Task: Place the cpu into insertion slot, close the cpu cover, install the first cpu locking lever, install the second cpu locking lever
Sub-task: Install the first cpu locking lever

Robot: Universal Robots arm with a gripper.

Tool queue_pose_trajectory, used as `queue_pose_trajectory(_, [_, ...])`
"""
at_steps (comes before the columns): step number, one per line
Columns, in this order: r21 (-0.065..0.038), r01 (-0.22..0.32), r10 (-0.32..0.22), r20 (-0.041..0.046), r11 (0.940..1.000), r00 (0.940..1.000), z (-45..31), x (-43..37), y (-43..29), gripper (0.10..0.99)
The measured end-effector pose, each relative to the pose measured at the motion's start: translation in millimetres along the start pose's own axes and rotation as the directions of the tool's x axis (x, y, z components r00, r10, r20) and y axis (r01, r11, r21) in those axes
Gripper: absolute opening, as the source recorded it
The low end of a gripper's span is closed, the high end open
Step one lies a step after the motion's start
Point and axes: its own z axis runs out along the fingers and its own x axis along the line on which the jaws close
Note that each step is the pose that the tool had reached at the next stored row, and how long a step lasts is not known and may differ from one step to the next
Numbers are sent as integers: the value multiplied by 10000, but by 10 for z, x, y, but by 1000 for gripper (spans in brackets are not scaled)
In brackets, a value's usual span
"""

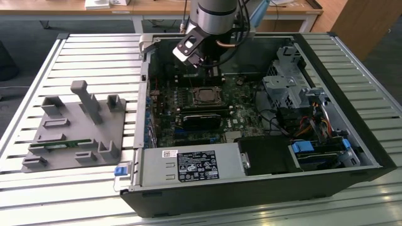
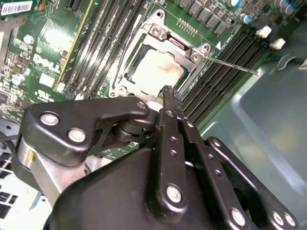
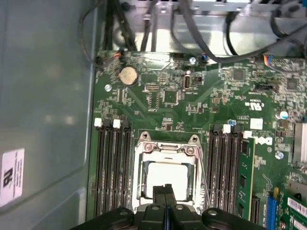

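Plainly, the small flat square cpu with its dull silvery-beige metal top [image 3: 165, 172] lies seated in the square black insertion slot with the metal rim [image 3: 139, 191] on the green circuit board [image 3: 158, 96]. The thin silver-grey metal cpu cover frame [image 3: 165, 149] lies down over the slot, its cut-out showing the chip's top. The black claw [image 3: 165, 188] hangs just above the slot's edge with its two fingers [image 3: 160, 201] pressed together and nothing between them (in both wrist views the tips meet in one line). A thin bright steel locking lever rod [image 2: 235, 65] runs out from one corner of the slot and, by my reading, stands unlatched; I cannot tell how the other lever lies.

The chip I judge light, stiff and fragile on its underside, a thing for edge holds alone; seated under the frame it offers no hold. The cover is thin sheet metal, stiff but hinged, and would answer to a push on its flat rim beside the cut-out. The lever is springy wire, narrow and slippery, likely stiffest near the slot; its free end away from the slot gives the most leverage.
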Motion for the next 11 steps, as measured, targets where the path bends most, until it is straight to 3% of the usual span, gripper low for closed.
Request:
queue_pose_trajectory(5, [69, 905, -905, -17, 9959, 9959, 0, 0, -1, 106])
queue_pose_trajectory(11, [141, 1910, -1909, -45, 9815, 9816, 0, 0, -1, 106])
